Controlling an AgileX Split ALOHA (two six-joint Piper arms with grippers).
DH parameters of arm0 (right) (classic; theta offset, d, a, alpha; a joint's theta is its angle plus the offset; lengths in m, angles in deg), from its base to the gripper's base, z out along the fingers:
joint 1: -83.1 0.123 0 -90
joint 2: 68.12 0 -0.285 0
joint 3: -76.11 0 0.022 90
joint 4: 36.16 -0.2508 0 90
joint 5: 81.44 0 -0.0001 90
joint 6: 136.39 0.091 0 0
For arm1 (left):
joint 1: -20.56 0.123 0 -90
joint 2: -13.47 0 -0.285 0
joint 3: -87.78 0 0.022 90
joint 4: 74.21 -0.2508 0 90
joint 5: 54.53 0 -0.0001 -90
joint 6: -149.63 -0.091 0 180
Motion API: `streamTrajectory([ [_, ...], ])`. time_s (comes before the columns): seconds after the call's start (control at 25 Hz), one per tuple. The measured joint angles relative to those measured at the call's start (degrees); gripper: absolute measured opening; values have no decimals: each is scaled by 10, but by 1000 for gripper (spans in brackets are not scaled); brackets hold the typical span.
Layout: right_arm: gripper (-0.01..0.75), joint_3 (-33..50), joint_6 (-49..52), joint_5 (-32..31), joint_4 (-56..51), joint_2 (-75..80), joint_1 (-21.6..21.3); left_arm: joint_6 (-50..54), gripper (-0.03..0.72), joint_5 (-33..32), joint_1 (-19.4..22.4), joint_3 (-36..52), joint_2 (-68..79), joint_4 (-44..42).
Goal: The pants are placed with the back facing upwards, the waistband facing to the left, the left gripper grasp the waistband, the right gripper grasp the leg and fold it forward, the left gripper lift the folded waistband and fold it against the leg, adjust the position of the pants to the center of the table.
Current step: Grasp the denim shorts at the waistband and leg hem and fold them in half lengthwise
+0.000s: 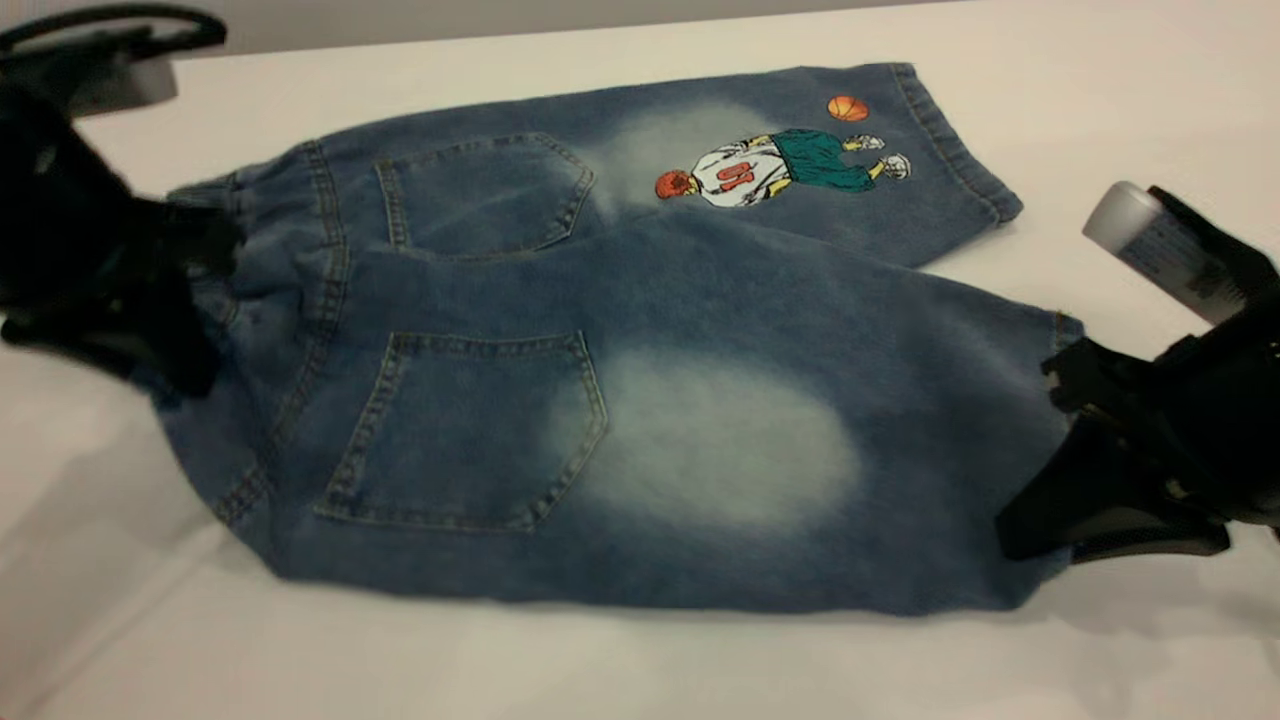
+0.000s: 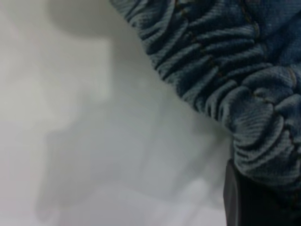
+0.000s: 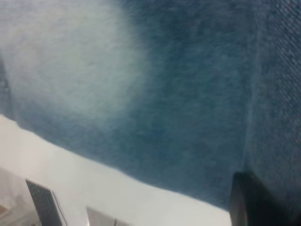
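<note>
Exterior view: pants (image 1: 640,400) lengthwise, waistband (image 1: 290,260) leftward.

The left gripper (image 1: 190,300) is sitting at the left edge of the exterior view, its black body reaching in from the upper left corner. Its fingers are closing over gathered fabric; one dark finger (image 2: 244,197) is showing at the lower right of the left wrist view. The right gripper (image 1: 1060,450) is sitting at the right edge, lower than mid-frame, its arm running off the right side. One finger (image 3: 258,200) is pressing against cloth at lower right.
</note>
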Motion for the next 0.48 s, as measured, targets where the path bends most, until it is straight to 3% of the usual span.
streamTrajectory([
  [0.48,26,64,192,-46,181,-217,0,55,150,-52,0,114,-93,19],
])
